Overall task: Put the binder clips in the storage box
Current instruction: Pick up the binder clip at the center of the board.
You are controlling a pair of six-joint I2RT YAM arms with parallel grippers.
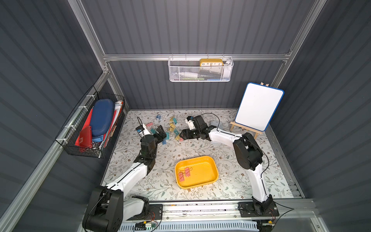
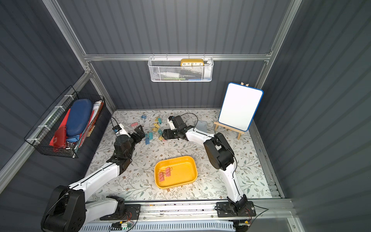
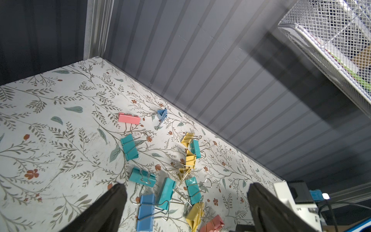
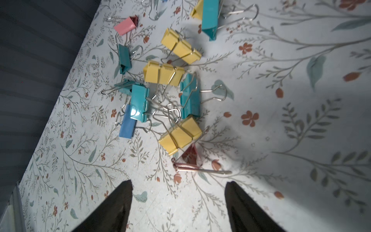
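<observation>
We look down into a booth of dark ribbed walls, floored with a pale floral mat (image 1: 200, 148). The storage box (image 1: 202, 170) (image 2: 180, 170), a shallow yellow tray, lies on the mat towards the near rail. Two pink binder clips (image 1: 184, 173) (image 2: 164, 173) rest in its left end.

The other binder clips (image 1: 171, 129) (image 3: 129, 147) (image 4: 189, 98), in teal, yellow, blue and pink, lie scattered beyond the box, near the back wall.

The left arm rises from the rail on the box's left. It folds at the elbow and bends its wrist towards the clip pile beyond the box. The left gripper (image 1: 161, 133) (image 2: 139, 132) (image 3: 186, 187) stands spread wide and empty, with teal and blue clips lying under the gap.

The right arm climbs on the box's right to a high elbow. Its white forearm then stretches low across the mat beyond the box, pointing at the same pile from the other side. The right gripper (image 1: 181, 135) (image 2: 163, 134) (image 4: 179, 183) is parted with nothing between its fingers. A pink clip (image 4: 189, 156) and a yellow one lie just ahead of the tips.

For writing, we read only the numerals "10 11 12 1 2" on a yellow clock (image 1: 211, 62). It sits in a white mesh basket (image 1: 200, 76) on the back wall, high beyond the box. Beyond the box's right corner, a blue-framed whiteboard (image 1: 259, 106) stands blank on a wooden easel.
</observation>
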